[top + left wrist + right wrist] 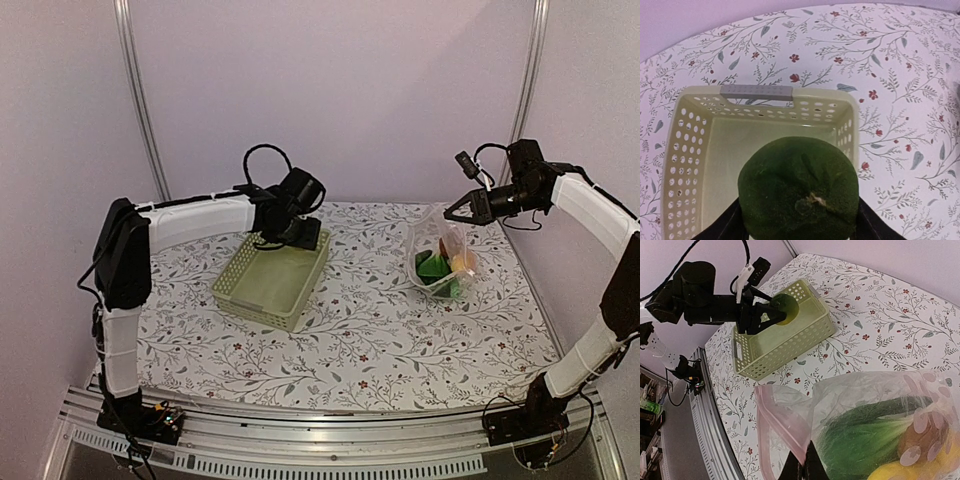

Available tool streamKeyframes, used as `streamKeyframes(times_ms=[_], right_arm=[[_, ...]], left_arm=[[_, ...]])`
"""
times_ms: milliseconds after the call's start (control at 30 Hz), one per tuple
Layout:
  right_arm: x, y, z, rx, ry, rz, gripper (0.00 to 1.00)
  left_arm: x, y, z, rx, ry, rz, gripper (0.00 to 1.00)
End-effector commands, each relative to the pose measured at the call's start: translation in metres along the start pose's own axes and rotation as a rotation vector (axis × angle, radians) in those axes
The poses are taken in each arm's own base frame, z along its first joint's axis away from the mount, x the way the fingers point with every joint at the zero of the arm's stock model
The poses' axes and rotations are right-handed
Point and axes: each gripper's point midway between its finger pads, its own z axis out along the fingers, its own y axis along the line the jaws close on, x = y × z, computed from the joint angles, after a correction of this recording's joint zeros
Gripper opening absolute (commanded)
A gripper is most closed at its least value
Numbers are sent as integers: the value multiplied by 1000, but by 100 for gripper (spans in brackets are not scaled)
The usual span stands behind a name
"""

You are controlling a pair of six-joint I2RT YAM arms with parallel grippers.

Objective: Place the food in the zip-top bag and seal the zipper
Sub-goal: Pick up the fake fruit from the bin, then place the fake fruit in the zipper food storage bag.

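My left gripper is shut on a round dark green food piece and holds it above the far end of the pale green basket. In the top view it is over the basket's back end. The right wrist view shows the same piece in its jaws. My right gripper is shut on the pinkish zipper strip and lifts the mouth of the zip-top bag. Inside the bag lie a cucumber, bok choy and yellow and orange pieces.
The basket's inside looks empty where the wrist view shows it. The floral tablecloth covers the table. Metal frame posts stand at the back corners. The table's near rail runs along the front.
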Motion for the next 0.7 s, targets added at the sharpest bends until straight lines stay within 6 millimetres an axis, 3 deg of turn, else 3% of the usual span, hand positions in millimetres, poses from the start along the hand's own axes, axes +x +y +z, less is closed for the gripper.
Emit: streamKeyframes(times_ms=[0,133,333,667], right_arm=[[1,-1,3,4,4,-11,0],[0,-2,4,4,6,-6,0],[1,-4,4,12,9,-3,0],[-1,-3,3,13,9,-1,0]], left_arm=[[-7,-65,-58,145,-53,82,63],[-17,-120,-108,269,-143,135,63],[-15,-179,-167,437,-237,200,62],[-1,-244,-203,611,-343,306,56]])
